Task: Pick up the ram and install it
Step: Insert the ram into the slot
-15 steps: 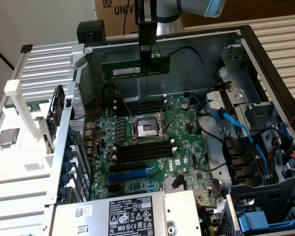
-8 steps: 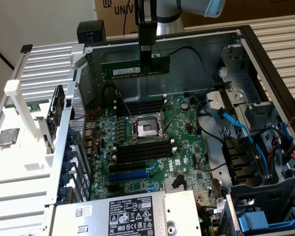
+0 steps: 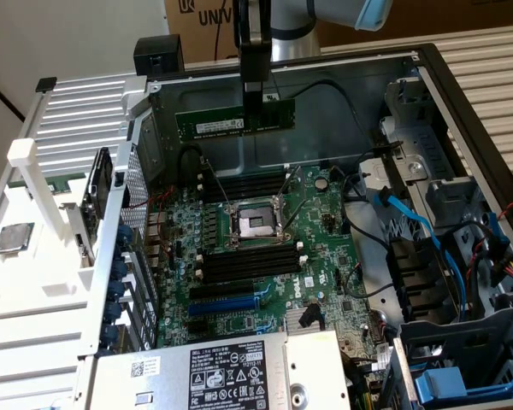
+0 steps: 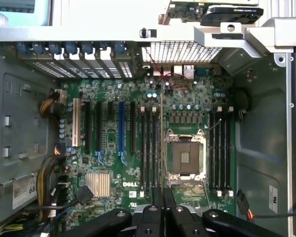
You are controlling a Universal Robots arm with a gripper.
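The ram [image 3: 233, 120], a green stick with a white label, hangs level in the air above the back part of the open computer case. My gripper [image 3: 256, 98] is shut on its upper edge, right of the stick's middle. In the wrist view the ram [image 4: 162, 143] appears edge-on as a thin line running out from my gripper [image 4: 163, 195] over the motherboard [image 4: 113, 163]. It lies between one bank of black memory slots [image 4: 150, 148] and the CPU socket [image 4: 186, 158]. A second slot bank [image 4: 220, 148] sits beyond the socket. These slots [image 3: 248, 260] look unoccupied.
The metal case walls [image 3: 325, 94] surround the board. Blue and black cables [image 3: 410, 222] crowd the exterior view's right. A power supply [image 3: 231, 371] sits at the front. A silver CPU chip [image 3: 13, 237] rests on the white rack at the exterior view's left.
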